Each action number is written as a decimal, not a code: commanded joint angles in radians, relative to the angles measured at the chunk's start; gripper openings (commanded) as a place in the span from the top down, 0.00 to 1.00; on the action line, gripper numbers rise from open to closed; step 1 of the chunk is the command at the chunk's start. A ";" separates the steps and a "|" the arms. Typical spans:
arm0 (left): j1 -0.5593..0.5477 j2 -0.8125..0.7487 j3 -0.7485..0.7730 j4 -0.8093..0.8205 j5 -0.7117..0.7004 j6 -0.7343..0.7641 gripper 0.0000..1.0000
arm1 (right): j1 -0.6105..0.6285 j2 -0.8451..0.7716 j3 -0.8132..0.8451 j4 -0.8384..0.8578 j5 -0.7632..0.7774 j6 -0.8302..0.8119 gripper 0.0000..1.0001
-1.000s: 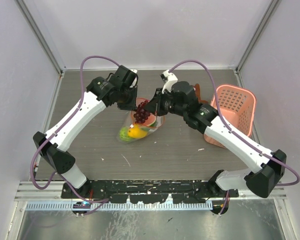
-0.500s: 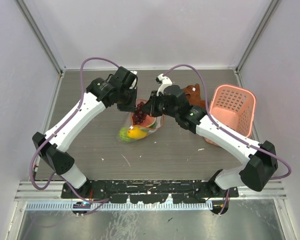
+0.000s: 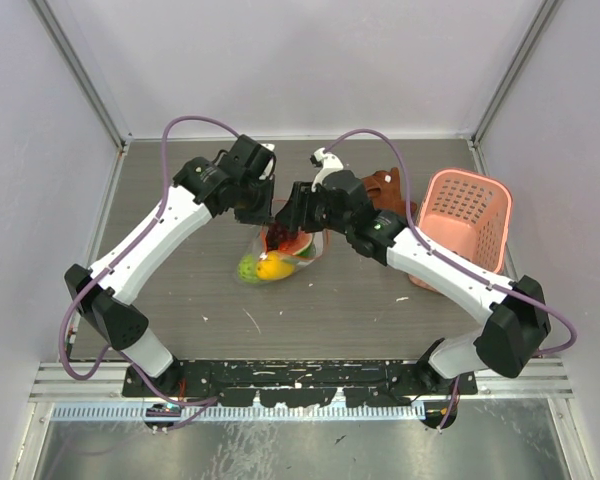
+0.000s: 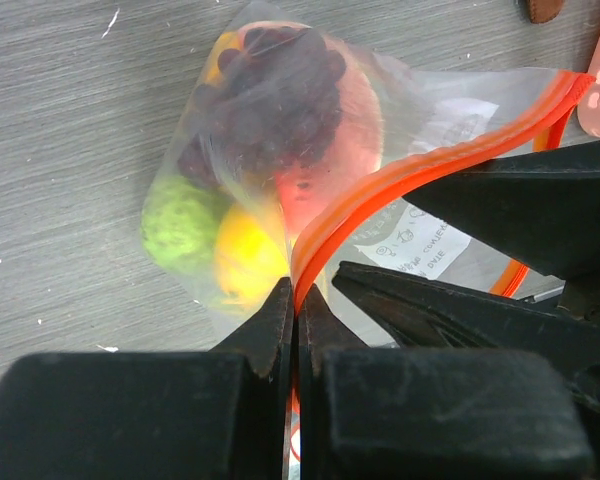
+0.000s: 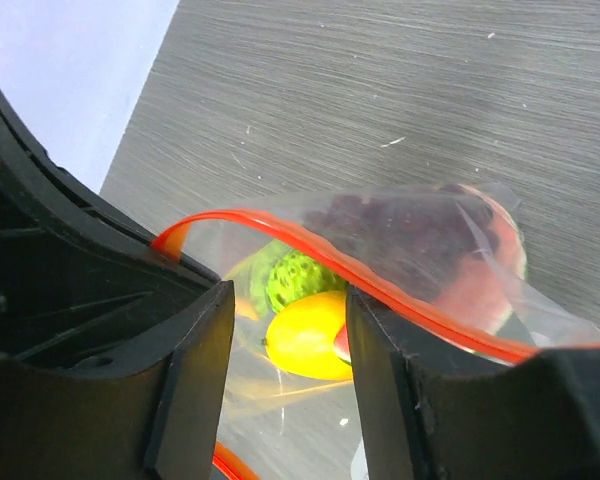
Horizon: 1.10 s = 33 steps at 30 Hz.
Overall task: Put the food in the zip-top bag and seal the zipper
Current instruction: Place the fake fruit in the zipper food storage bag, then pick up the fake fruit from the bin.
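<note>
The clear zip-top bag [image 3: 285, 255] lies mid-table with its mouth lifted. My left gripper [image 3: 263, 212] is shut on the orange-red zipper [image 4: 400, 180] at one end; the left wrist view shows the strip pinched between the closed jaws [image 4: 296, 300]. Inside the bag are the food pieces: the dark purple grape bunch [image 4: 270, 100], the lime-green ball [image 4: 175, 220], the yellow fruit [image 4: 245, 260] and the red slice [image 4: 330, 160]. My right gripper [image 3: 283, 222] hangs open over the bag's mouth, holding nothing. Between its fingers [image 5: 288, 300] I see the yellow fruit [image 5: 305, 335] and green ball [image 5: 295, 280].
A pink lattice basket [image 3: 470, 215] stands at the right. A brown cloth [image 3: 385, 187] lies behind my right arm. Grey walls close in the table on the left, back and right.
My right gripper moved left to the bag's mouth and opened; the grape bunch already lay inside the bag. My left gripper kept its hold.
</note>
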 commanded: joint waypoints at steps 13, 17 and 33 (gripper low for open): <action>0.003 -0.052 0.020 0.008 -0.097 0.028 1.00 | 0.001 -0.095 0.196 -0.286 0.119 -0.145 0.31; 0.003 -0.049 0.027 -0.012 -0.129 0.049 1.00 | -0.017 -0.099 0.253 -0.398 0.172 -0.177 0.24; 0.006 -0.081 -0.044 0.003 -0.253 0.097 1.00 | -0.424 -0.118 0.347 -0.781 0.175 -0.223 0.14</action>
